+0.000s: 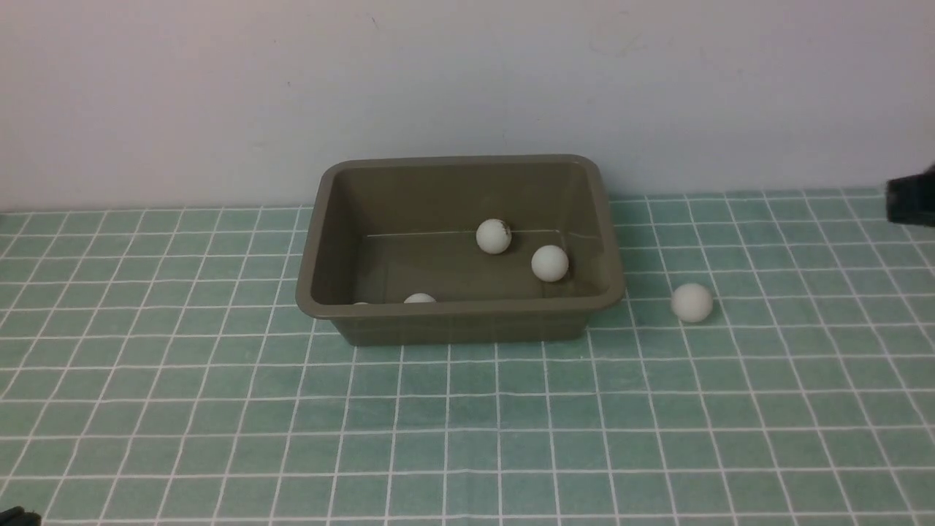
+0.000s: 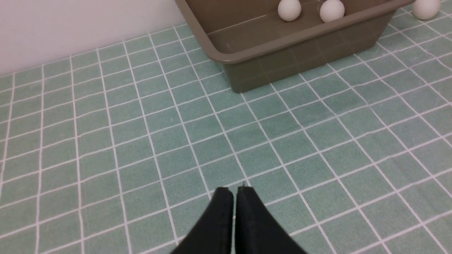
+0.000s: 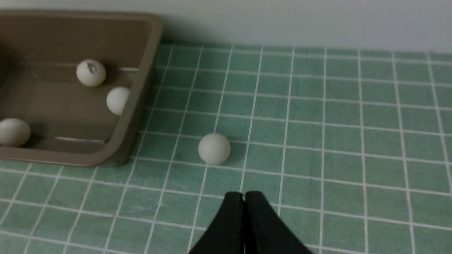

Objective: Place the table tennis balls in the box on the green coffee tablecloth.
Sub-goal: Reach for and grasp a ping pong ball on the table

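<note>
Right gripper [image 3: 244,195] closed, empty; loose ball [image 3: 214,148] on tablecloth [image 3: 317,106] just ahead of tips, beside box [image 3: 143,77]. Left gripper [image 2: 235,190] closed, empty, well apart from box.

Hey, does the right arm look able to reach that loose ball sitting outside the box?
Probably yes. The table tennis ball lies on open tablecloth, apart from the box wall, with nothing between it and the right tool, which is shut and must open first.
</note>
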Controlling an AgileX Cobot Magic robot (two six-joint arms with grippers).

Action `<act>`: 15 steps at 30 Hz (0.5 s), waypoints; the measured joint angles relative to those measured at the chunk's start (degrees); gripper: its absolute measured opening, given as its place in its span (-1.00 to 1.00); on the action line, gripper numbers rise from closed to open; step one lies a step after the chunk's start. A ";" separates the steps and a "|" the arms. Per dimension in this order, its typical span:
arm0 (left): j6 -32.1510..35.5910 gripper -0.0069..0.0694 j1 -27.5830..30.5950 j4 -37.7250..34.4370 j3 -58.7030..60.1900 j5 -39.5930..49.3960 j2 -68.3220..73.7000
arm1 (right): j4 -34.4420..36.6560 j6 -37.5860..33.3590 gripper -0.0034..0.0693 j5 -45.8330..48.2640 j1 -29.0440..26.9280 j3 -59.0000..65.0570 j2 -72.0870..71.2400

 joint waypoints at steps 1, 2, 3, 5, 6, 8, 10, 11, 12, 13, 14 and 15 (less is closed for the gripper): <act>-0.51 -0.83 0.00 0.00 0.00 0.00 0.00 | -1.42 0.74 -0.93 0.81 1.57 -2.08 3.28; -0.90 -0.83 0.00 0.00 0.00 0.00 0.00 | -2.52 1.29 -0.93 1.22 2.61 -3.33 5.23; -1.03 -0.83 0.00 0.00 0.00 0.00 0.00 | -3.72 2.26 -0.93 1.56 3.72 -4.55 7.15; -1.24 -0.83 0.00 0.00 0.00 0.00 0.00 | -6.62 3.68 -0.93 2.15 6.08 -7.05 10.94; -1.29 -0.83 0.00 0.00 0.00 0.00 0.00 | -8.31 4.74 -0.93 2.50 7.26 -8.35 12.80; -1.29 -0.83 0.00 0.00 0.00 0.00 0.00 | -13.02 8.50 -0.93 3.87 10.22 -11.95 17.71; -1.29 -0.83 0.00 0.00 0.00 0.00 0.00 | -18.29 12.60 -0.93 6.19 13.02 -16.74 23.59; -1.29 -0.83 0.00 0.00 0.00 0.00 0.00 | -19.88 13.88 -0.93 7.27 13.88 -18.67 26.32; -1.29 -0.83 0.00 0.00 0.00 0.00 0.00 | -21.48 15.26 -0.93 9.08 14.38 -21.53 28.87; -1.29 -0.83 0.00 0.00 0.00 0.00 0.00 | -22.11 15.85 -0.93 10.35 14.50 -23.86 31.19; -1.29 -0.83 0.00 0.00 0.00 0.00 0.00 | -22.29 16.12 -0.93 11.24 14.49 -24.74 32.06; -1.29 -0.83 0.00 0.00 0.00 0.00 0.00 | -22.32 16.26 -0.93 12.38 14.42 -26.86 33.99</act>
